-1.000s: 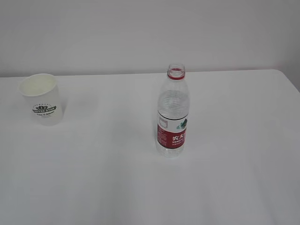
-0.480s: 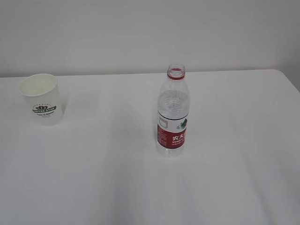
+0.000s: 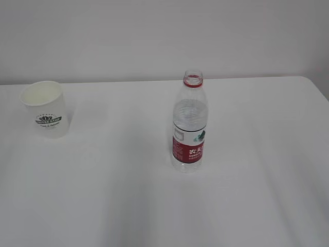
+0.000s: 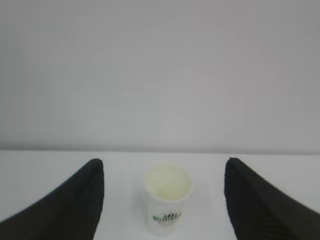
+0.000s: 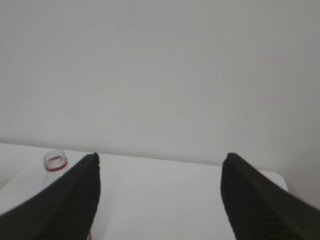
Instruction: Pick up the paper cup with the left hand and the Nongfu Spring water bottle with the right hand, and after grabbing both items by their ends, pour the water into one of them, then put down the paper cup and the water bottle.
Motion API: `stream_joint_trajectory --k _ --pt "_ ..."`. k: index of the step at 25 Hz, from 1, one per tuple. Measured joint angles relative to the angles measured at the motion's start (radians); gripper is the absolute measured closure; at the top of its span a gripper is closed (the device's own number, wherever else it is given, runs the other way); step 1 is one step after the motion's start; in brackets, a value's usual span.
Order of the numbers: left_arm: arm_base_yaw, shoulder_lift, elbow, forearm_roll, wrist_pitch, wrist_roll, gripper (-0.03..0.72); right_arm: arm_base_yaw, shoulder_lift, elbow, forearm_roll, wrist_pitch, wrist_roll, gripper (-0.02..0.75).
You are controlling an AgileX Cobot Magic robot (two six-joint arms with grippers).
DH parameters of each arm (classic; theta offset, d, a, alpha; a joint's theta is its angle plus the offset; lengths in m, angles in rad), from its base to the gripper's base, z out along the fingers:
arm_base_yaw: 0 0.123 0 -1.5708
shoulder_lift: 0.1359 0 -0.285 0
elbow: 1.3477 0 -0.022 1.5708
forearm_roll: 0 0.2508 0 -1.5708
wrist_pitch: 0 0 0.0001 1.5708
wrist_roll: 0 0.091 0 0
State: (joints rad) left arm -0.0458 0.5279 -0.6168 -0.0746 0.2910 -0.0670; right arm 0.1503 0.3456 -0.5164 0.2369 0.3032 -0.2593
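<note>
A: Left side of the desk (image 3: 128,206)?
B: The paper cup (image 3: 45,108), white, tapered, upright, dark green logo; text too small to read. Left hand (image 4: 162,200) jaws wide open w/ nothing held, cup btw them, apart.
A: Right?
B: Nongfu Spring water bottle (image 3: 189,123), no cap, red ring, red-white label w/ Chinese characters. Right hand (image 5: 160,197) wide open, empty.
</note>
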Motion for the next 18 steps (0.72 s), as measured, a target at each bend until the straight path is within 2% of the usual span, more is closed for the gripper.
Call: stream_joint_trajectory --k 3,7,18 --pt "-0.03 0.054 -0.002 -0.002 -0.103 0.0 0.151 0.0 0.023 0.0 0.044 -0.046 -0.004 0.165" --pt "-0.052 0.136 -0.002 -0.002 -0.12 0.0 0.151 0.0 0.048 0.0 0.115 -0.123 -0.013 0.165" --pt "-0.135 0.377 -0.002 -0.004 -0.163 0.0 0.17 0.0 0.142 0.0 0.125 -0.156 -0.198 0.166"
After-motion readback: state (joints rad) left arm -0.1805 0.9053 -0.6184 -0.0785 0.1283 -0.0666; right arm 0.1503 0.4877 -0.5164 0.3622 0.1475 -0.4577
